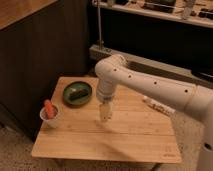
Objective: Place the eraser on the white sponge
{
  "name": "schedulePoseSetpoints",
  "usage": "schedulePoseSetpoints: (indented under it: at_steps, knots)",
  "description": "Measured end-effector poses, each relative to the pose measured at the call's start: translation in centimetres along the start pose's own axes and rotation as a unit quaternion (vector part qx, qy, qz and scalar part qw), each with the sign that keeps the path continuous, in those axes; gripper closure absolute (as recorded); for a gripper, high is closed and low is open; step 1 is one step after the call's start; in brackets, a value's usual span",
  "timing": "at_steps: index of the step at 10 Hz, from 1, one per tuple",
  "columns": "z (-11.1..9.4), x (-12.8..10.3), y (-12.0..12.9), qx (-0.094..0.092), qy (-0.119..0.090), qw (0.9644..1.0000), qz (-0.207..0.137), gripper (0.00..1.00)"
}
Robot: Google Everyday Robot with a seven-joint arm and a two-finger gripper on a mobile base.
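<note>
The eraser [78, 92], a small dark block, lies inside the green bowl [67, 97] at the back left of the wooden table [130, 137]. My gripper [104, 115] hangs point-down over the middle of the table, to the right of the bowl and well above the surface. The white sponge lies on the table under the gripper.
A white cup [50, 119] with an orange carrot-like thing [48, 107] stands at the table's left edge. A long white tube with coloured marks [157, 106] lies at the back right. A dark cabinet stands to the left, and a shelf unit behind.
</note>
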Motion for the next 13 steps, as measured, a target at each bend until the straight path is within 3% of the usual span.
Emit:
schedulePoseSetpoints:
  at_steps: [2,5,7,9,13]
  knots:
    - [-0.8,0.0,1.1,-0.013,0.018,0.9996,-0.018,0.20]
    - [-1.7,0.0,6.1,-0.039,0.045,0.9971,-0.048,0.20]
    - [-2.2,0.3,11.1,-0.070,0.065,0.9927,-0.073,0.20]
    - [-2.6,0.3,13.9,-0.092,0.078,0.9889,-0.087,0.20]
    - [-2.6,0.2,14.1,-0.094,0.079,0.9886,-0.088,0.20]
